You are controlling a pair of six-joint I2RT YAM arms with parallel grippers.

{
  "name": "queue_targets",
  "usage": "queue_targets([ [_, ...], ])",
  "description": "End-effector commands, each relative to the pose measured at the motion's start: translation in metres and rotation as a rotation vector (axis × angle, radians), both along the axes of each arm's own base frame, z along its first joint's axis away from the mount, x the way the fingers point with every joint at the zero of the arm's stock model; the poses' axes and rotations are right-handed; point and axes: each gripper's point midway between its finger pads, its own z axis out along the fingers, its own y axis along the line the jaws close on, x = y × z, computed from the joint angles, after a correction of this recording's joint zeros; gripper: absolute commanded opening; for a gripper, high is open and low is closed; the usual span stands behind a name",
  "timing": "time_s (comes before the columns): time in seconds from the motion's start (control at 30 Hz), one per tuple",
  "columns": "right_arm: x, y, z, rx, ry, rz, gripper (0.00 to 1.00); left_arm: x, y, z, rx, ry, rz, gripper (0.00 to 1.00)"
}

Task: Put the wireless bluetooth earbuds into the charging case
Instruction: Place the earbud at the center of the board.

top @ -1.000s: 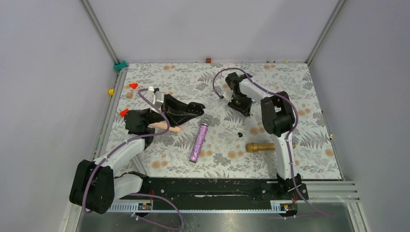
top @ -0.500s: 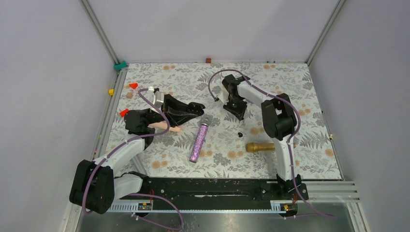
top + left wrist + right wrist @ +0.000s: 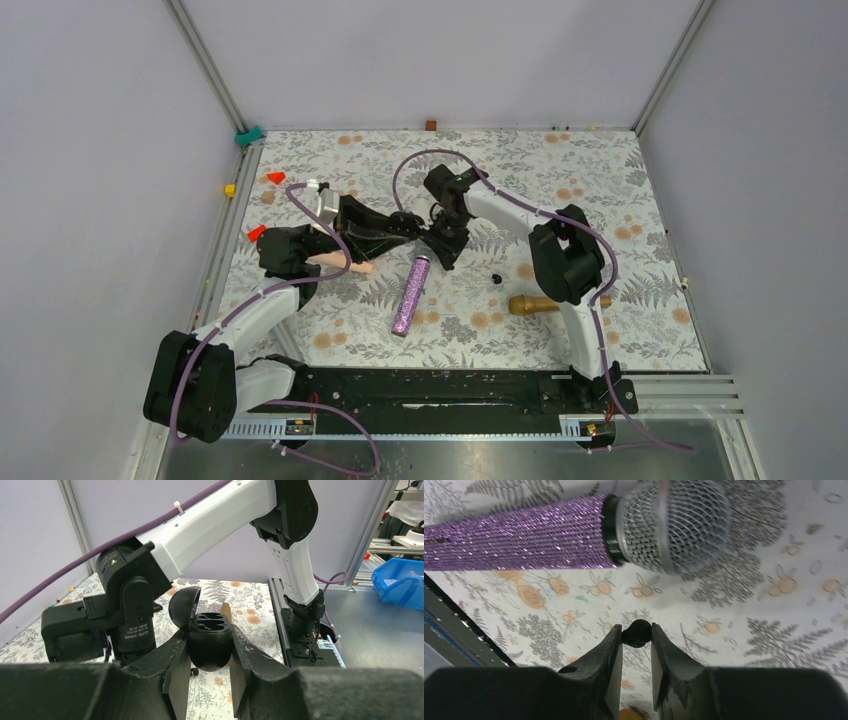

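Observation:
My left gripper (image 3: 210, 644) is shut on the black charging case (image 3: 210, 652) and holds it upright above the table. Its lid (image 3: 182, 606) is open and both slots look empty. In the top view the case (image 3: 404, 221) sits at the left gripper's tips. My right gripper (image 3: 637, 630) is shut on one tiny black earbud (image 3: 638, 634), pinched at the fingertips above the floral table. In the top view the right gripper (image 3: 443, 250) hangs just right of the case. The other earbud (image 3: 496, 278) lies on the table further right.
A purple glitter microphone (image 3: 410, 294) lies just below both grippers, and its mesh head (image 3: 674, 522) is close to the right fingers. A gold microphone (image 3: 538, 303) lies by the right arm. A peach-coloured object (image 3: 340, 263) lies under the left arm. Two red cones (image 3: 275, 177) stand at the left edge.
The right arm has swung left from the back right of the table to beside the case. The left arm and the case have not moved.

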Motion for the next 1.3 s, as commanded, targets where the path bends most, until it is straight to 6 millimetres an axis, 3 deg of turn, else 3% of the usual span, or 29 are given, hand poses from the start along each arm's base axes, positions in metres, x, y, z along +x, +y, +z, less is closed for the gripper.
queue_targets([
  [0.0, -0.019, 0.012, -0.012, 0.0, 0.092, -0.042, 0.23, -0.01, 0.003, 0.023, -0.024, -0.11, -0.009, 0.0],
  [0.2, -0.019, -0.003, -0.029, -0.083, 0.059, -0.07, 0.27, -0.01, 0.003, 0.023, -0.023, -0.108, -0.012, 0.0],
  [0.43, -0.016, -0.011, -0.032, -0.142, 0.033, -0.114, 0.36, -0.01, 0.003, 0.023, -0.025, -0.107, -0.013, 0.0],
  [0.6, -0.013, -0.016, -0.028, -0.167, 0.003, -0.136, 0.42, -0.01, 0.003, 0.023, -0.026, -0.105, -0.014, 0.0],
  [1.0, -0.005, -0.015, 0.008, -0.094, -0.12, -0.224, 0.5, -0.011, 0.003, 0.025, -0.03, -0.109, -0.018, 0.0],
  [1.27, -0.017, -0.006, -0.004, -0.075, -0.054, -0.224, 0.5, -0.011, 0.003, 0.024, -0.031, -0.106, -0.02, 0.0],
])
